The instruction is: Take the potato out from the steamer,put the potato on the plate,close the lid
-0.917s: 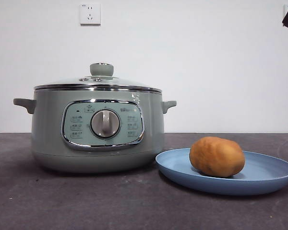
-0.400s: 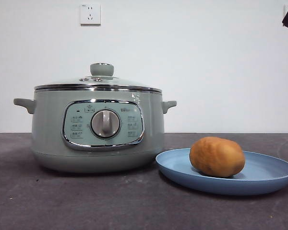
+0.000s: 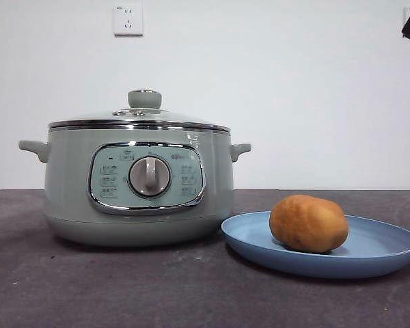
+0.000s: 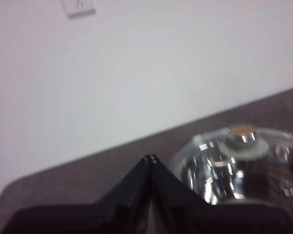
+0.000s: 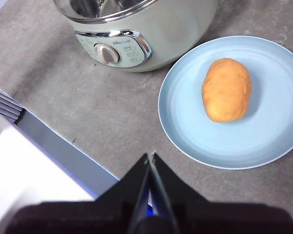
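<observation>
Steamer [image 3: 138, 184]: sits in the same place on the tabletop [image 3: 123, 287] as half a second ago, no shift visible in the front view.
Lid [image 3: 140, 117]: unmoved on the pot, knob included.
Left side handle: stays where it was.

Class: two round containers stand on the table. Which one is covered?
The steamer, closed by its glass lid. The blue plate lies open, with the potato on it.
</observation>
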Motion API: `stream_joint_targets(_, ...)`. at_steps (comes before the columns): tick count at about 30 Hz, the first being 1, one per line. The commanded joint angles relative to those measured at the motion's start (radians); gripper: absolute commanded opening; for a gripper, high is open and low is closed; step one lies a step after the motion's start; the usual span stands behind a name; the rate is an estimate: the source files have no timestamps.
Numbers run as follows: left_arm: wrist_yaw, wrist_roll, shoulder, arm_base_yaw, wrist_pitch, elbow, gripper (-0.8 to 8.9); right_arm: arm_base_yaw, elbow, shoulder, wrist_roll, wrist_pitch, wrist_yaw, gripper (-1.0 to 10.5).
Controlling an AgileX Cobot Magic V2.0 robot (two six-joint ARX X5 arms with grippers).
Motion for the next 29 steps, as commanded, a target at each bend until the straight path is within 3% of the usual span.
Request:
stream_joint_targets(1,-0.004,-0.034,-0.056,0.003,0.012,-0.08,-0.04,0.002,0.005,-0.001,0.005,0.003,0.003,0.0)
stream_joint_targets(15,-0.053,-0.138,-0.299,0.003,0.011,-0.393,-0.04,0.002,0.005,-0.001,0.005,0.003,0.003,0.0)
stream_joint_targets(29,-0.05,-0.165,-0.309,0.003,-0.084,-0.446,-0.04,0.001,0.005,-0.001,0.005,0.003,0.003,0.0)
